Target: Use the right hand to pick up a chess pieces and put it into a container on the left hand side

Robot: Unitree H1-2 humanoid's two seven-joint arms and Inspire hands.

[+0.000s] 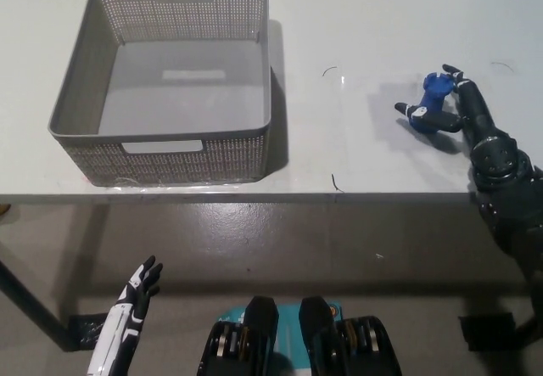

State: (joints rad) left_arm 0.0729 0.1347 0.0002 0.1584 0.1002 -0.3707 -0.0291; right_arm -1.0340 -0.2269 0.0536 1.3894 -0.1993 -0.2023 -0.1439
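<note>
Blue chess piece (431,96) between right hand's open fingers near table's right edge (517,70); not yet carried. Basket (81,87) at left holds nothing. Left hand (136,295) hangs below table, fingers spread.

Bare white table (365,19) lies between the grey perforated plastic basket (170,79) at left and the black right robot hand (458,109) at right; nothing stands on that stretch. Basket walls rise above the tabletop, top open, interior bare. The small blue chess piece (431,96) sits within the black robot hand's fingers (424,115).
</note>
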